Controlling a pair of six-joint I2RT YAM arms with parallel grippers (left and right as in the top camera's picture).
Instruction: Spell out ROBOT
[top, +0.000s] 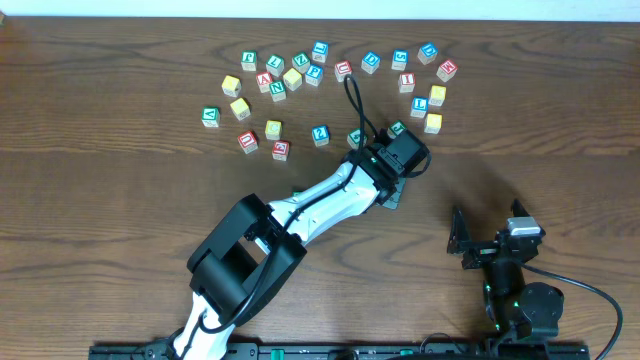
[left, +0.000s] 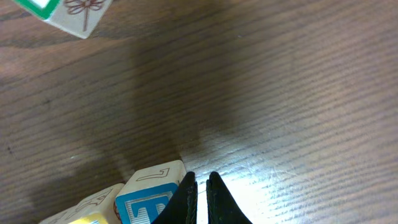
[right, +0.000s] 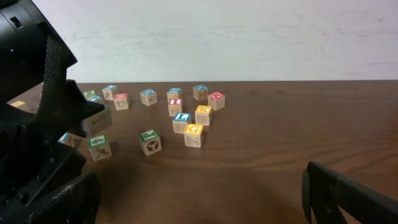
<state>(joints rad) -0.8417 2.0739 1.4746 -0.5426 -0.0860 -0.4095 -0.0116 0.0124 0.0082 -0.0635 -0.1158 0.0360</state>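
Note:
My left gripper (left: 200, 182) is shut and empty, its tips low over the table. Right beside its left finger stands a wooden block with a blue letter face (left: 147, 203), and a block with a yellow face (left: 87, 214) touches that one on the left. A green-faced block (left: 62, 12) lies farther off. In the overhead view the left arm reaches to the table's middle (top: 388, 193) and hides those two blocks. The loose letter blocks (top: 320, 134) are scattered at the back. My right gripper (top: 490, 245) is open and empty at the front right, also in the right wrist view (right: 199, 199).
Loose blocks spread from a green one (top: 210, 116) at the back left to a yellow one (top: 433, 123) at the back right. A black cable (top: 355, 105) loops over the blocks behind the left wrist. A white wall stands behind the table (right: 249, 37).

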